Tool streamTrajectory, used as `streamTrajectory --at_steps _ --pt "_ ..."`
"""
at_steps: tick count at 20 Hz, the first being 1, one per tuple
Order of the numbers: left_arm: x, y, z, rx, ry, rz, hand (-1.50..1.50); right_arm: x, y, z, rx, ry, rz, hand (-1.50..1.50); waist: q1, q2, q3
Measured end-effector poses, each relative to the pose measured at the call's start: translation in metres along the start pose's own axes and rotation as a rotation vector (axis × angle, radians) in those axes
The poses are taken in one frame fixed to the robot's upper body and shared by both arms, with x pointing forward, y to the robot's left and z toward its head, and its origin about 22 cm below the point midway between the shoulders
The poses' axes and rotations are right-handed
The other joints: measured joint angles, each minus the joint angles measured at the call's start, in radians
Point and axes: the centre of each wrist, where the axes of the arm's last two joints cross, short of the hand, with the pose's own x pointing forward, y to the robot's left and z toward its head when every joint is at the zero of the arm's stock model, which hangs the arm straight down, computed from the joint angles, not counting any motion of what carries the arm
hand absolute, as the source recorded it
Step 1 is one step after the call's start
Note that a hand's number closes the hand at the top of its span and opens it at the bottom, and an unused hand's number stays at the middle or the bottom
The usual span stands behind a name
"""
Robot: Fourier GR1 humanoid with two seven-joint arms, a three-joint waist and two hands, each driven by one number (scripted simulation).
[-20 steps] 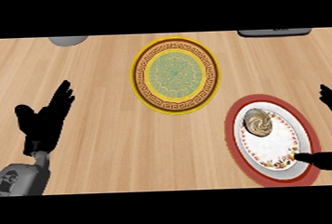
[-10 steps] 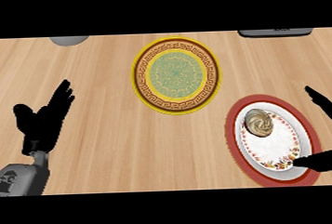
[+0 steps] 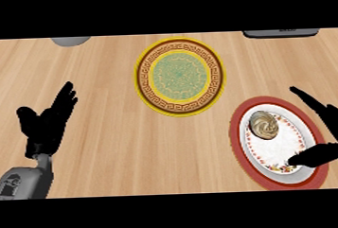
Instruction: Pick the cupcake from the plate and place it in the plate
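A cupcake [image 3: 264,124] with swirled brown frosting sits on the upper left part of a white plate with a red rim [image 3: 240,146] at the right. My right hand [image 3: 325,129] is open around that plate's right side, fingers reaching up past the rim and thumb lying over the plate's lower part, apart from the cupcake. A yellow plate with a green middle and a brown patterned band [image 3: 179,76] lies at the centre top, nothing on it. My left hand [image 3: 47,122] rests open on the counter at the left, fingers up.
A grey round object [image 3: 71,40] shows at the top left edge and a dark flat object [image 3: 281,32] at the top right edge. Bare wooden counter lies between the two plates and the left hand.
My right hand has moved left, its fingers and thumb coming further over the red-rimmed plate toward the cupcake. The left hand and both plates have stayed still.
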Motion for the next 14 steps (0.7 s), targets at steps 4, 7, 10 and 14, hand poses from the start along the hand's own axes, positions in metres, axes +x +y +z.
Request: streamTrajectory --at_steps 4,7,10,14 --pt "0.0 0.001 0.001 0.002 0.0 -0.003 0.0 0.01 0.004 -0.016 0.028 0.019 0.015 -1.5 0.001 0.0 0.0" --pt "-0.004 0.004 0.002 0.002 0.0 0.002 0.0 0.011 0.013 -0.027 0.031 0.035 0.026 -1.5 0.001 0.0 0.0" --pt "-0.001 0.003 0.001 -0.002 0.004 0.002 0.0 0.015 0.013 -0.036 0.037 0.048 0.046 -1.5 0.0 0.0 0.0" --pt "0.003 0.002 0.002 0.003 0.0 0.001 0.0 0.017 0.025 -0.045 0.048 0.059 0.064 -1.5 0.0 0.0 0.0"
